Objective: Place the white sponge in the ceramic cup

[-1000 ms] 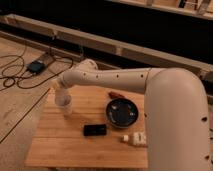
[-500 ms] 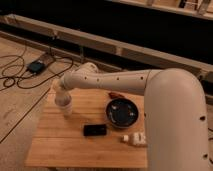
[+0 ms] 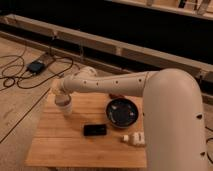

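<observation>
The small white ceramic cup [image 3: 65,108] stands upright near the far left corner of the wooden table [image 3: 60,150]. My gripper [image 3: 60,96] is at the end of the long white arm [image 3: 115,82], right over the cup's mouth and hiding part of it. The white sponge does not show; it is hidden by the gripper or lies inside the cup, and I cannot tell which.
A dark round plate [image 3: 122,112] sits right of the table's middle. A flat black object [image 3: 95,130] lies in front of it, and a white labelled bottle-like object [image 3: 134,139] lies near the right edge. Cables and a small device [image 3: 36,66] lie on the floor at left.
</observation>
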Tool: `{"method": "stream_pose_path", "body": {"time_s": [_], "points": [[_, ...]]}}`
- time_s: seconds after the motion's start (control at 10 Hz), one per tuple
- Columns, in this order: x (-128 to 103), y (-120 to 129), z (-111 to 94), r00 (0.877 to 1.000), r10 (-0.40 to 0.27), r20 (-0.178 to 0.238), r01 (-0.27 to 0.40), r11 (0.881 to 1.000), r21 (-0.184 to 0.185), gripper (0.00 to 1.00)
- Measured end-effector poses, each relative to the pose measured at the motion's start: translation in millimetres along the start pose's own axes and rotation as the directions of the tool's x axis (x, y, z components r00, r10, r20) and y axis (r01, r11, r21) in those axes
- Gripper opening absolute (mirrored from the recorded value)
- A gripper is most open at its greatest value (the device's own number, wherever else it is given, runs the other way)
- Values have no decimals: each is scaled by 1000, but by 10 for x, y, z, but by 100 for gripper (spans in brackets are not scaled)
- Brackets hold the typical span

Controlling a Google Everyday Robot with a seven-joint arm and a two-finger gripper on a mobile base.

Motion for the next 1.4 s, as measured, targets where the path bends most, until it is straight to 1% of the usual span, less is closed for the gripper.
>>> {"method": "stream_pose_path", "body": {"time_s": [0.2, 0.4, 0.6, 0.7, 1.1, 1.4], "points": [[54, -15, 30, 1000, -25, -5, 25, 1000, 9, 39], [81, -15, 46, 999, -33, -8, 33, 999, 11, 56], [96, 13, 62, 999, -37, -9, 37, 999, 8, 76], [110, 36, 74, 999, -37, -12, 37, 999, 3, 80], [117, 120, 106, 999, -38, -15, 38, 999, -17, 80], [75, 78, 79, 1000, -20, 0, 20, 1000, -17, 80]]}}
